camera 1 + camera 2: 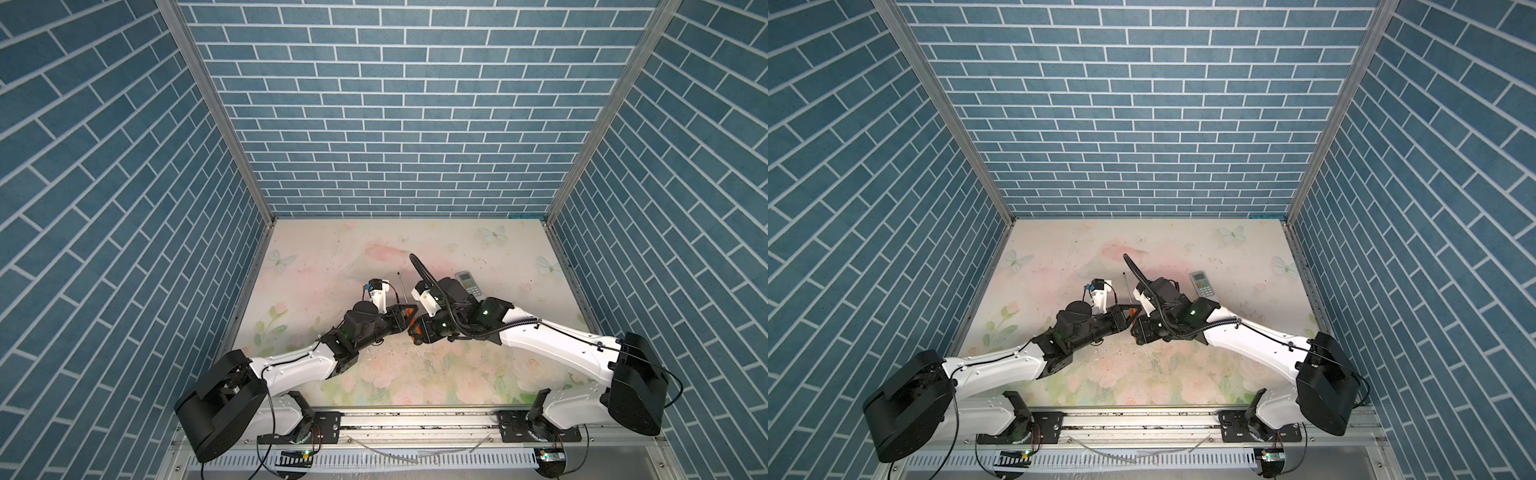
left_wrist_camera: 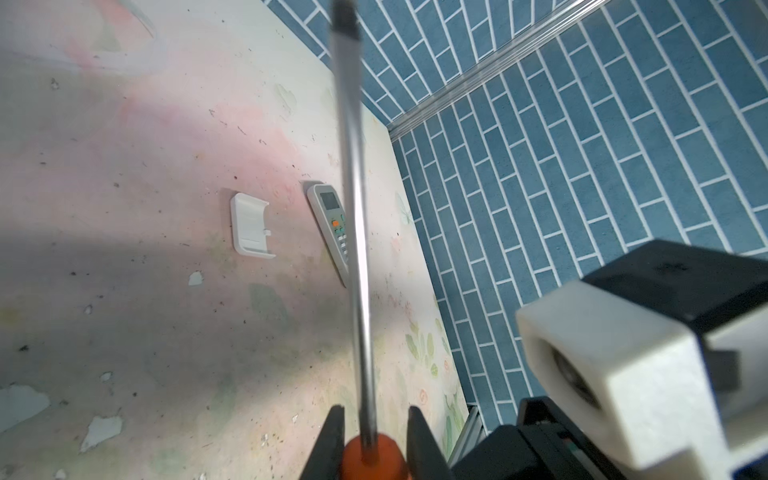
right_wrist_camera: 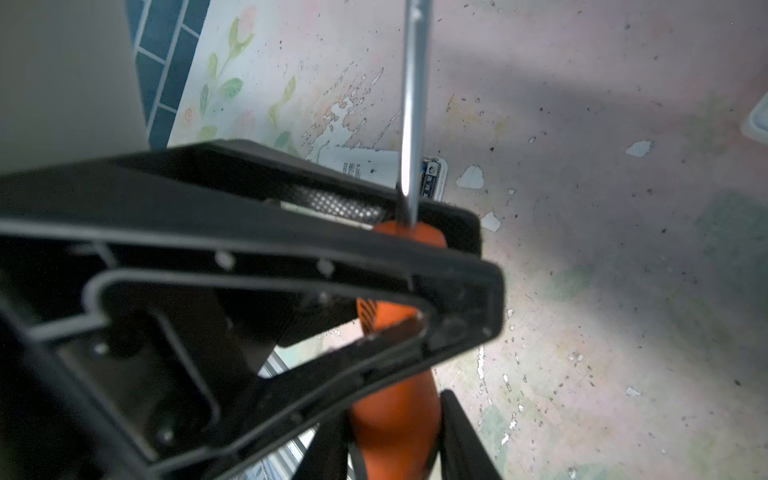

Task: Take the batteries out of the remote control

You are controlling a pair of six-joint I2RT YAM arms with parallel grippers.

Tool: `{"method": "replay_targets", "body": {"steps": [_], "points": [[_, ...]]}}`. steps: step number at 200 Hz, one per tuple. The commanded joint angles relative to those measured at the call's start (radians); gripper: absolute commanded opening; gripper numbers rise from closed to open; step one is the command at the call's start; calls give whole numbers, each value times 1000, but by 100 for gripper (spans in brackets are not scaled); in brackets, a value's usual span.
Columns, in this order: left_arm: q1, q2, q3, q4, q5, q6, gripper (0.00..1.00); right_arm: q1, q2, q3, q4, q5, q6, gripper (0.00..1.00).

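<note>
1. My left pincer (image 2: 376,440): black wedge-shaped fingers pinching the neck end of the screwdriver (image 2: 349,124) handle. Handle is orange plastic, smooth and rounded.
2. My right pincer (image 3: 395,440): pressed onto the same handle at its butt end. A ribbed black patch shows on the orange. Both pincers are on one tool.
3. Shaft: thin round steel rod, bright, w/ dark tip. In both top views it points ~12 o'clock from where the pincers meet, mid-table.
4. Open remote (image 3: 361,166): white plastic, back up, printed label. It lies flat on the table under the pincers and is hidden by the arms in both top views.
5. Batteries (image 3: 430,176): in that remote's open bay, dark-bluish w/ metallic glint. Blurred, so can't tell the count.
6. 2nd remote (image 1: 467,283): face up, pale slab w/ small screen, button rows and one orange button. Sits ~2 o'clock from the pincers, apart from them.
7. Cover (image 2: 251,226): flat white rectangle w/ notched end and small side tab. It lies near the 2nd remote, not touching.
8. Table (image 1: 457,374): pale floral print, matte, chipped and speckled.
</note>
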Motion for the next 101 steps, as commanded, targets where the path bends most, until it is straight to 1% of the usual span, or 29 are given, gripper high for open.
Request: {"method": "replay_targets", "body": {"steps": [1,14,27,48,62,71,81,91,95,101], "points": [[1,16,8,-11,-17,21,6,-15,-22,6,57,-38,5,0],[1,15,7,-11,-27,19,0,-20,-24,3,57,-31,12,6],[1,13,13,-15,-40,17,0,-23,-31,-3,58,-20,20,12],[5,13,34,-26,-73,13,0,-24,-60,-23,69,20,47,36],[16,15,49,-13,-99,-12,0,-24,-105,-59,105,63,86,47],[27,17,57,6,-115,-35,0,-22,-148,-104,151,98,127,51],[45,23,71,29,-124,-62,0,-21,-201,-171,240,131,188,54],[60,30,90,49,-132,-84,0,-17,-253,-252,351,168,247,56],[65,34,98,54,-135,-85,0,-13,-273,-281,396,205,267,56],[71,38,111,61,-140,-122,0,-7,-295,-324,452,240,291,56]]}}
